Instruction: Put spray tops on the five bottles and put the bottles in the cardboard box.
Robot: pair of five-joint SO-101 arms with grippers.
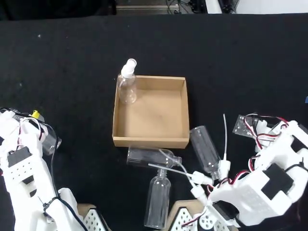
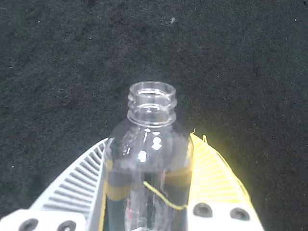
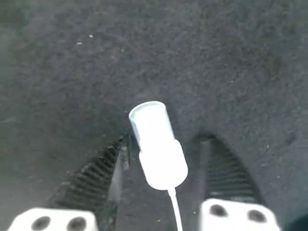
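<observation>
High view, and the score reads one from five: a single clear plastic bottle wearing a white spray top (image 1: 127,79) stands in the far-left corner of the open brown cardboard box (image 1: 185,110), up against the wall. Just in front of the box, three uncapped clear bottles lie on the black counter (image 1: 72,62). One (image 1: 153,157) runs along the box's front wall, one (image 1: 158,202) sits nearer the arms, and one (image 1: 204,150) lies off the front-right corner. Loose white spray tops (image 1: 201,179) with thin dip tubes are scattered beside them, close to the right arm.

Over to the left wrist view: the left pincer (image 2: 149,139) is pinching the fifth clear bottle (image 2: 151,103) around its body. The threaded neck is bare and open. From above, that bottle sits out at the counter's left side, well apart from the box.

Right wrist view now: the right pincer (image 3: 163,137) is spread, jaws standing either side of a white spray top (image 3: 158,149) with a gap on each side. No grip yet, by the look of it.

So four tops are left to fit and four bottles left to box. The likely next step is closing on this top and bringing it to the held neck.
</observation>
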